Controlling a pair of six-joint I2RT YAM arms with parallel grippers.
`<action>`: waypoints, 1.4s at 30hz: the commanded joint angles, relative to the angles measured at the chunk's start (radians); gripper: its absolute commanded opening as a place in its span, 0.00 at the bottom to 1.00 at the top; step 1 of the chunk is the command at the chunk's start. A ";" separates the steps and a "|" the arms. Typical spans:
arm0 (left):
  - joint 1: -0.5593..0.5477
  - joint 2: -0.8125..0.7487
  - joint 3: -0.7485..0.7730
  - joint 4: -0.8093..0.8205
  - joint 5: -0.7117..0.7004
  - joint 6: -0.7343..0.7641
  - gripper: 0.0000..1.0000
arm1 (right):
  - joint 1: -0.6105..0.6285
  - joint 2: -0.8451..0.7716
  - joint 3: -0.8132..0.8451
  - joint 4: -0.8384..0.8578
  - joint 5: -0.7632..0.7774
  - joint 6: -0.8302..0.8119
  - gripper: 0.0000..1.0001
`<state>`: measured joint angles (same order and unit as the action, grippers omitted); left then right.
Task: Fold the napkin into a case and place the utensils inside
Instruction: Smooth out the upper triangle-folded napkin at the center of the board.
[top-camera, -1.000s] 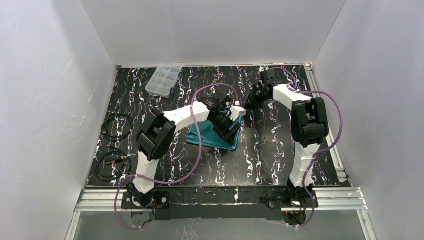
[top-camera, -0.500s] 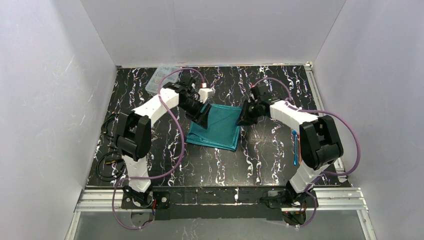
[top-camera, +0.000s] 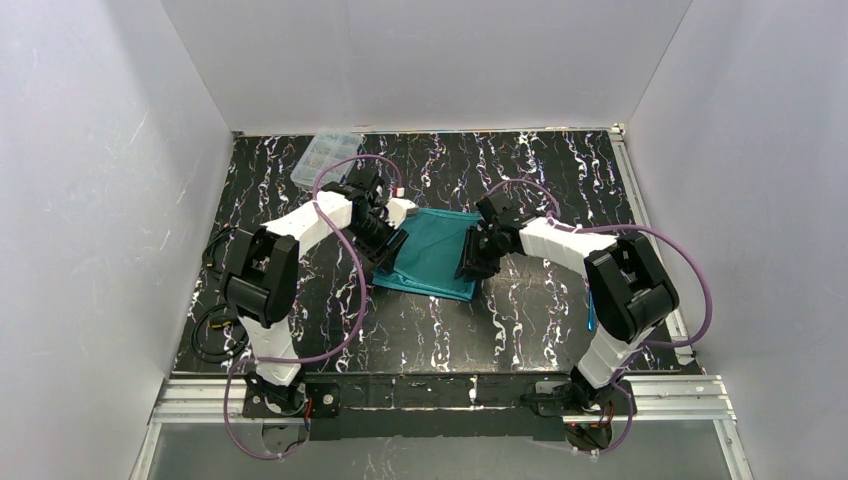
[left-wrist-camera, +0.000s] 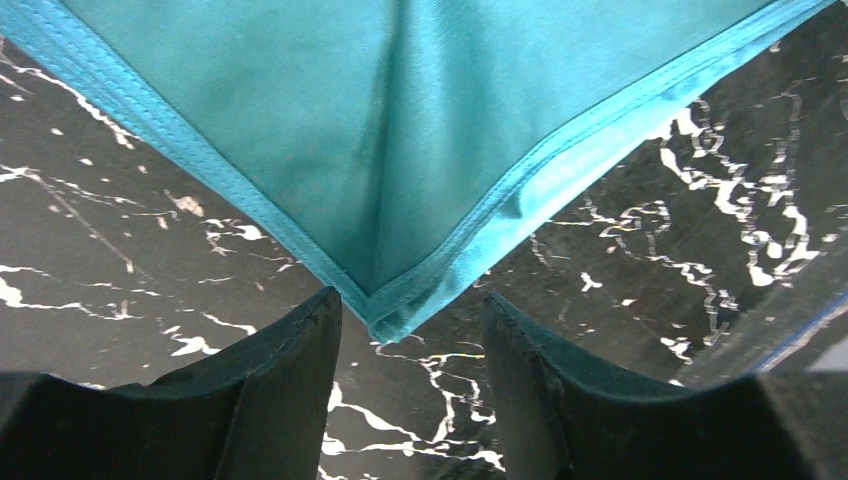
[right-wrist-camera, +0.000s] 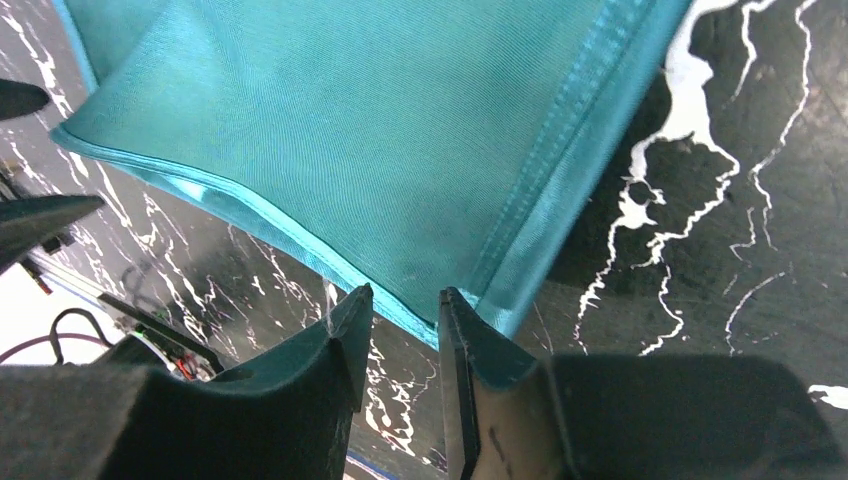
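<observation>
- Far left, on table (top-camera: 520, 330): two black cable coils (top-camera: 232, 250) near the left wall, well apart from the cloth.
- Back left: clear compartment box (top-camera: 322, 160), partly hidden behind the left arm.
- Left gripper (left-wrist-camera: 410, 305): low over the table at the left edge of napkin (top-camera: 435, 255). Jaws fairly wide apart, holding nothing. In the left wrist view, a double-layered hemmed corner of the cloth points into the gap, touching neither finger as far as can be seen.
- Centre: napkin folded into a flat four-sided shape, lying on the black, white-veined table between both grippers. Lighter hem along the edges, shallow crease running up from the left corner.
- Right gripper (right-wrist-camera: 402, 305): down at the napkin's right edge, towards the front corner. Parted only narrowly, a slit of table visible between the fingers (right-wrist-camera: 300, 390). Hemmed edge reaches the fingertips, not clamped. Cannot tell whether touching.
</observation>
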<state>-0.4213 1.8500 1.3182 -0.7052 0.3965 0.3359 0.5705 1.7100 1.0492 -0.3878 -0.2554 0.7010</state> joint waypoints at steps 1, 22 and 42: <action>0.001 -0.066 -0.039 0.038 -0.083 0.055 0.50 | 0.000 -0.055 -0.035 0.004 0.024 0.034 0.39; -0.001 -0.135 -0.190 0.200 -0.165 0.102 0.31 | 0.001 -0.085 -0.074 -0.030 0.024 0.078 0.38; -0.077 -0.177 -0.269 0.301 -0.235 0.139 0.31 | 0.001 -0.052 -0.120 0.069 -0.015 0.138 0.34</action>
<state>-0.4839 1.7149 1.0607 -0.4103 0.1715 0.4583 0.5697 1.6615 0.9329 -0.3523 -0.2554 0.8211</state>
